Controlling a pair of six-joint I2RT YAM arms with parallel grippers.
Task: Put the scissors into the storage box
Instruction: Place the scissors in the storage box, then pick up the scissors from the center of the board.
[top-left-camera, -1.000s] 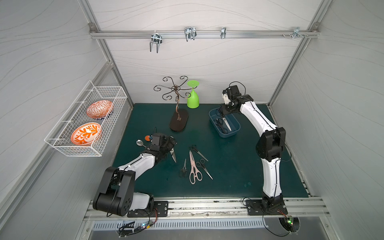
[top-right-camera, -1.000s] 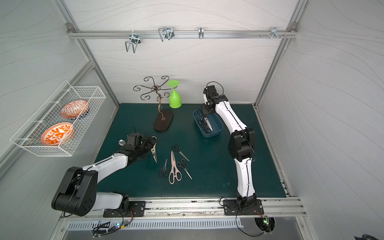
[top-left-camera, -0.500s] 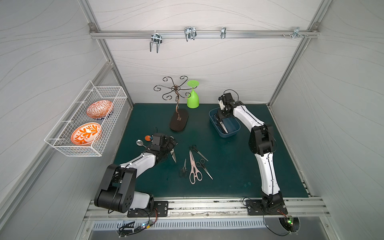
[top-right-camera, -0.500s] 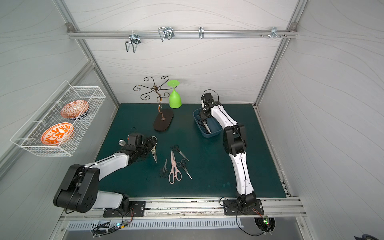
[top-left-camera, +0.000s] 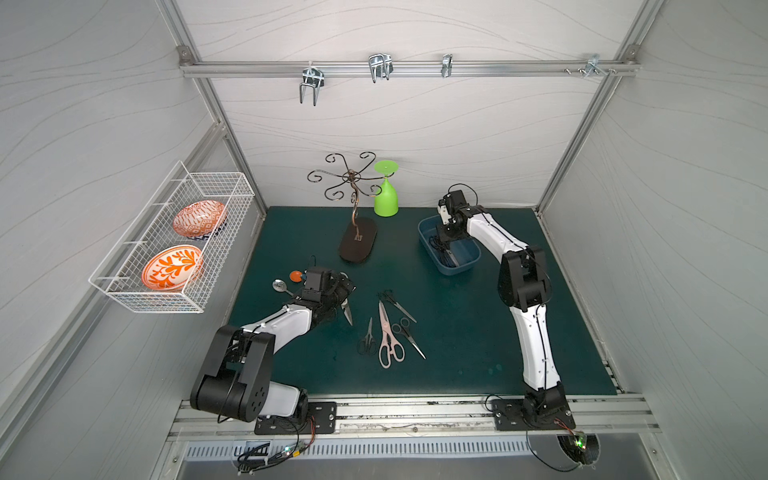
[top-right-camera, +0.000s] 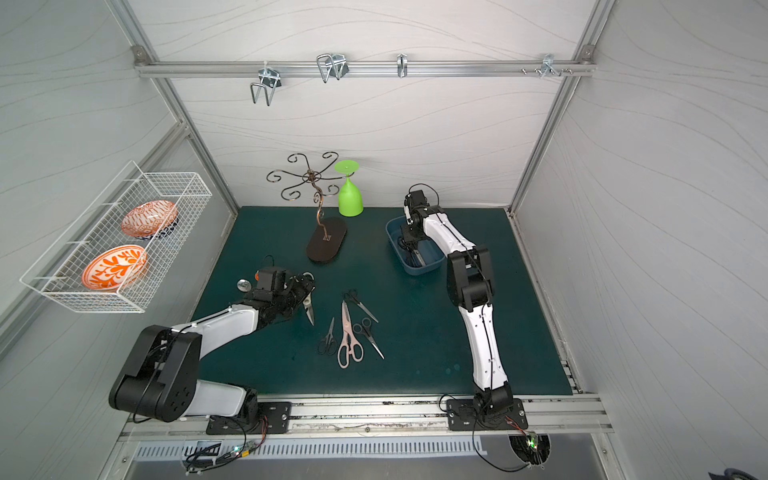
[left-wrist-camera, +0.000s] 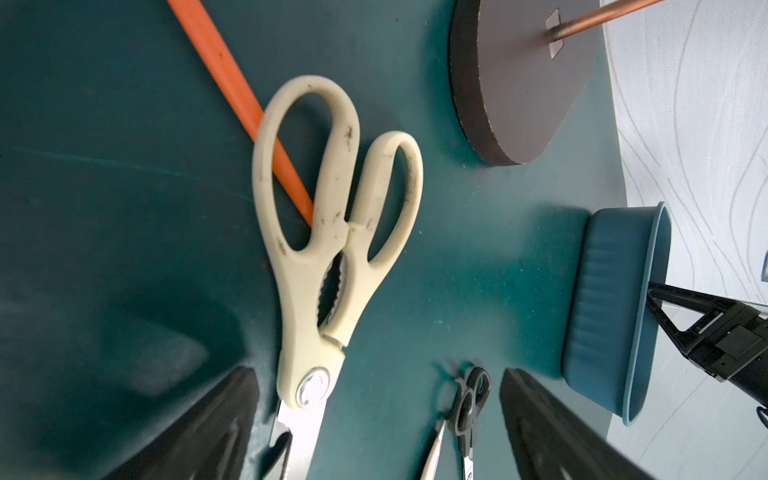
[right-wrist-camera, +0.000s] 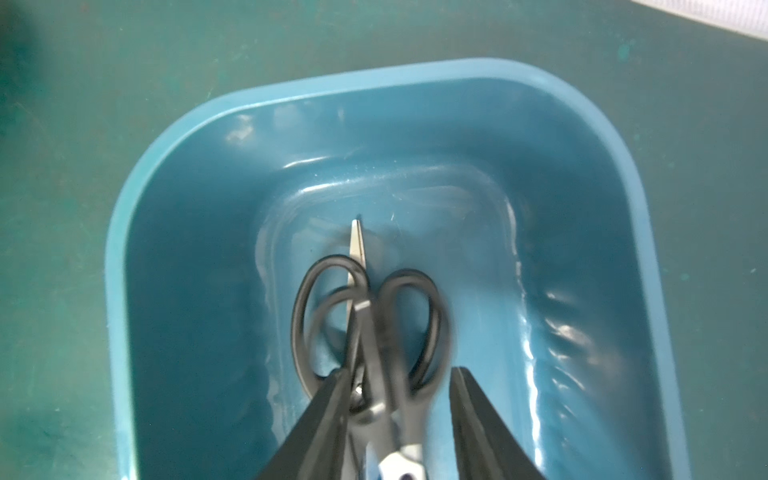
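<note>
Right gripper (right-wrist-camera: 401, 372) spread in the far-right box (right-wrist-camera: 374, 77), black scissors (right-wrist-camera: 434, 318) between its jaws; left gripper (left-wrist-camera: 378, 374) wide apart over cream shears (left-wrist-camera: 316, 291), left.

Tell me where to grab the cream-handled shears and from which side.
Grip the cream-handled shears at the narrow neck by the pivot, straight down from above, jaws across the width. They lie flat; the loops are wide, one over an orange rod. The open left end effector straddles that neck.

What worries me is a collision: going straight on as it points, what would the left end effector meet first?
Probably the cream-handled kitchen shears: their blade end lies between the open fingers of the left end effector; depth is unclear.
</note>
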